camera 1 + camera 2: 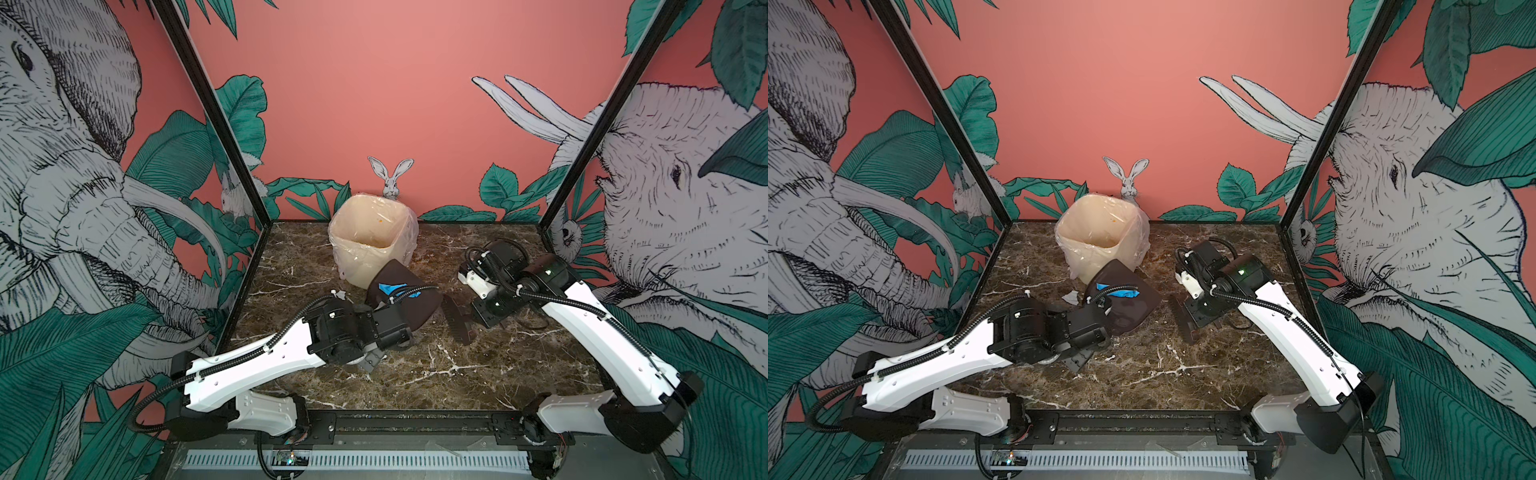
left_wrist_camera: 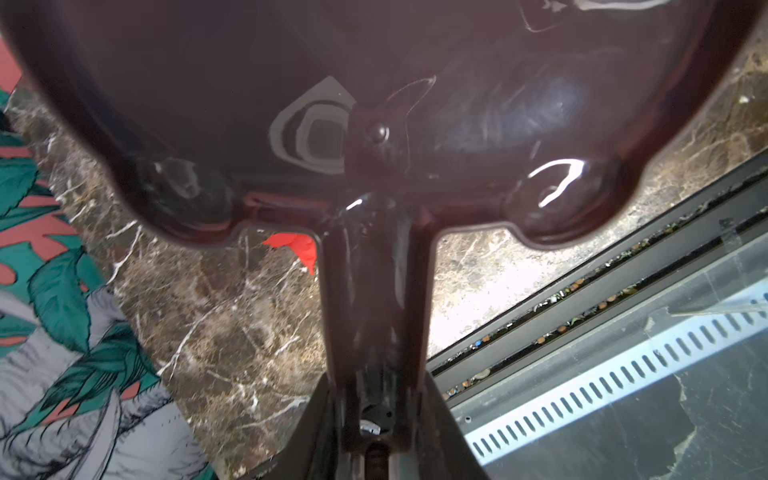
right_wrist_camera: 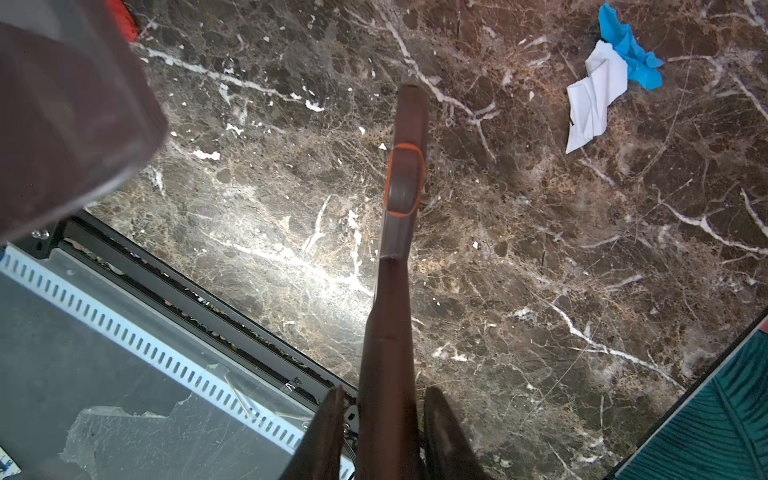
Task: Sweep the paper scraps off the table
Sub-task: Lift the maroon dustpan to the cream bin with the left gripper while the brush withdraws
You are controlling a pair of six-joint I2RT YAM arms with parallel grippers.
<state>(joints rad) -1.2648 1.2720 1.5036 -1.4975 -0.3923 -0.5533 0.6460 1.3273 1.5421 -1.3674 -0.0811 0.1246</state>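
Note:
In both top views a dark brown dustpan (image 1: 409, 305) (image 1: 1129, 309) is tilted beside the bin, with my left gripper (image 1: 405, 330) (image 2: 378, 436) shut on its handle. A blue paper scrap (image 1: 395, 289) (image 1: 1117, 291) lies on the pan. A white scrap (image 1: 340, 296) (image 1: 1070, 297) sits on the table (image 1: 457, 374) left of the pan. A red scrap (image 2: 299, 247) (image 3: 120, 20) lies under the pan's rear edge. My right gripper (image 1: 478, 322) (image 3: 388, 415) is shut on a dark brush (image 1: 457, 320) (image 1: 1183, 322) (image 3: 405, 174). In the right wrist view a blue scrap (image 3: 631, 58) and a white scrap (image 3: 594, 99) lie together on the marble.
A cream bin (image 1: 365, 257) (image 1: 1092, 266) lined with a clear bag stands at the back centre, touching the pan's far end. Printed walls close the left, right and back sides. A black rail (image 1: 415, 424) edges the front of the table.

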